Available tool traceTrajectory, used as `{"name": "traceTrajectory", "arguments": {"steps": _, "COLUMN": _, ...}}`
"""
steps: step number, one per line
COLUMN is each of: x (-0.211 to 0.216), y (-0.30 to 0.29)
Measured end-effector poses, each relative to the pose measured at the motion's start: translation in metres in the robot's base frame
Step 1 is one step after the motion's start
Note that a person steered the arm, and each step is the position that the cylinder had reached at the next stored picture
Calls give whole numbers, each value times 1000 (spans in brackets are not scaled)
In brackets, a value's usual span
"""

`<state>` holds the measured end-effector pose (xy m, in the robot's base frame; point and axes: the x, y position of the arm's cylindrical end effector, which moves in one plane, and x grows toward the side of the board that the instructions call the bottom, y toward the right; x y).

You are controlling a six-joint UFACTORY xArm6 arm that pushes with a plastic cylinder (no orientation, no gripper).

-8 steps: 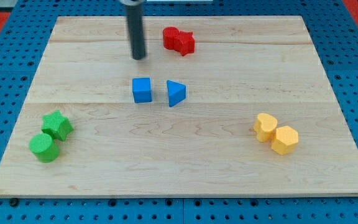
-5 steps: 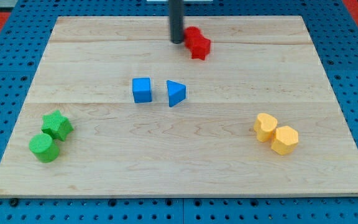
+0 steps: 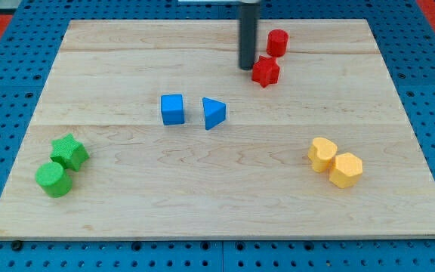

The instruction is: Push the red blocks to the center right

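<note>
Two red blocks lie near the view's top, right of centre. A red star-shaped block (image 3: 265,72) sits just right of my tip (image 3: 247,67), touching or nearly touching it. A red cylinder (image 3: 278,42) stands apart from it, up and to the right. My rod comes down from the view's top edge.
A blue cube (image 3: 172,109) and a blue triangular block (image 3: 213,113) sit left of centre. A green star (image 3: 69,152) and a green cylinder (image 3: 53,179) lie at the lower left. Two yellow blocks (image 3: 323,153) (image 3: 346,169) lie at the lower right. The wooden board (image 3: 217,204) rests on a blue pegboard.
My tip has swept right along the top. The two red blocks moved right with it and split apart: the cylinder went up-right, the star stayed by the tip.
</note>
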<state>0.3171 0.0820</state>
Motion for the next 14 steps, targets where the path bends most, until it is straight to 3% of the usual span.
{"name": "traceTrajectory", "arguments": {"steps": 1, "x": 6, "y": 38}}
{"name": "traceTrajectory", "arguments": {"steps": 2, "x": 49, "y": 41}}
{"name": "traceTrajectory", "arguments": {"steps": 4, "x": 32, "y": 97}}
{"name": "traceTrajectory", "arguments": {"steps": 5, "x": -34, "y": 110}}
{"name": "traceTrajectory", "arguments": {"steps": 7, "x": -78, "y": -8}}
{"name": "traceTrajectory", "arguments": {"steps": 10, "x": -80, "y": -79}}
{"name": "traceTrajectory", "arguments": {"steps": 12, "x": -36, "y": -118}}
{"name": "traceTrajectory", "arguments": {"steps": 13, "x": -18, "y": -78}}
{"name": "traceTrajectory", "arguments": {"steps": 14, "x": 7, "y": -116}}
